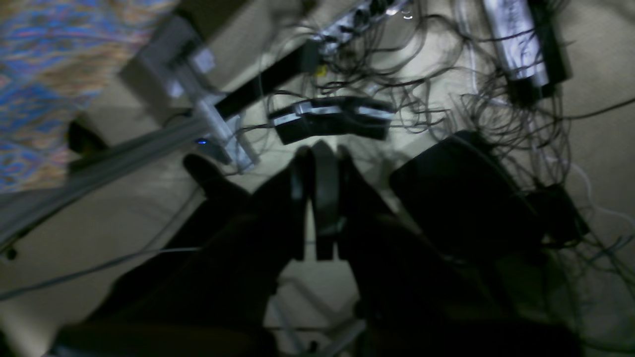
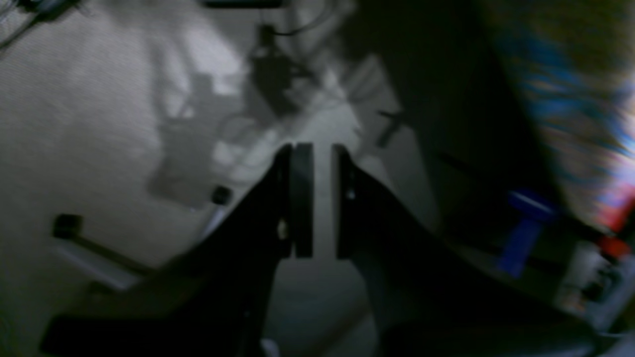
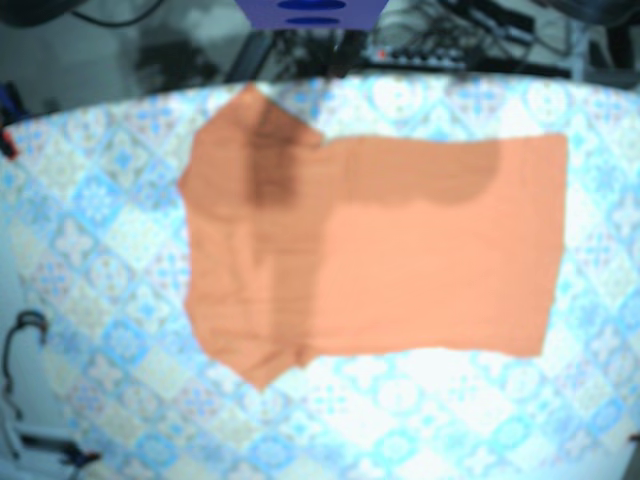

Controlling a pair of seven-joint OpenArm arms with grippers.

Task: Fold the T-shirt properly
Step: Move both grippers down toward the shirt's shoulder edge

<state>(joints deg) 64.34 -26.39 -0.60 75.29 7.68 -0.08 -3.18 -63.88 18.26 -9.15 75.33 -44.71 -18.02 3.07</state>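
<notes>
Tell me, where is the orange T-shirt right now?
In the base view, the orange T-shirt lies spread flat across the middle of the blue-patterned tablecloth, sleeves toward the view's left and hem toward its right.

Left claw (image 1: 322, 153): matte black, with two wedge-shaped fingers (image 1: 297, 198) that broaden toward the base.
Right claw (image 2: 317, 153): same black build, with flat rectangular pads (image 2: 302, 198).
Right claw details: a small pale screw spot beside each pad.

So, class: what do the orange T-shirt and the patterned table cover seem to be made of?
Orange T-shirt: soft matte fabric, probably cotton knit; it lies limp, with folded layers showing darker. Table cover: tile-printed cloth or vinyl; blur leaves it open.
</notes>
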